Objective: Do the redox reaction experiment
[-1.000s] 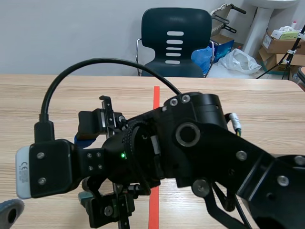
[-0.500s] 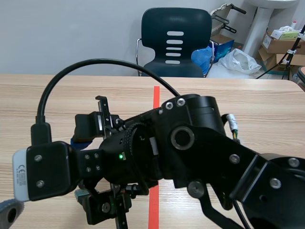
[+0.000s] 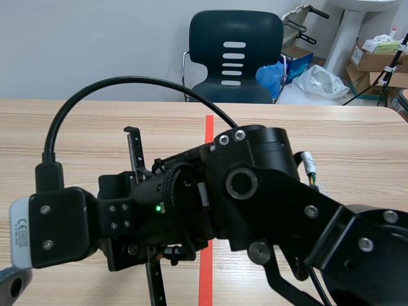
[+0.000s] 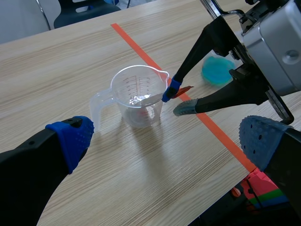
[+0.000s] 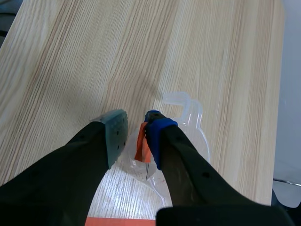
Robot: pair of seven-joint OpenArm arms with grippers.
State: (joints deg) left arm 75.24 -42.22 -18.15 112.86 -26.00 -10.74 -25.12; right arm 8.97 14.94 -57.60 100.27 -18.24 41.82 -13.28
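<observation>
A clear measuring cup [image 4: 138, 96] with a handle stands on the wooden table beside the orange tape line; it also shows under my right gripper [image 5: 190, 125]. A small orange-red piece [image 5: 142, 147] with a thin silvery strip hangs over the cup's rim. My right gripper [image 5: 136, 128] sits around it with its fingers narrowly apart: the blue pad [image 4: 172, 89] touches the piece and the grey-green pad [image 4: 186, 109] stands a little off. My left gripper [image 4: 168, 134] hovers open, nearer than the cup, with nothing in it. The right arm [image 3: 255, 191] fills the scene view and hides the cup.
A clear beaker of teal-blue liquid stands on the table beyond the right gripper. A red and green block [image 4: 261, 188] sits low by the table's near edge. A dark chair [image 3: 236, 57] stands behind the far edge, with boxes and bags at the back right.
The right gripper's fingers have drawn together from wide apart to a narrow gap. The right arm has shifted slightly to the left.
</observation>
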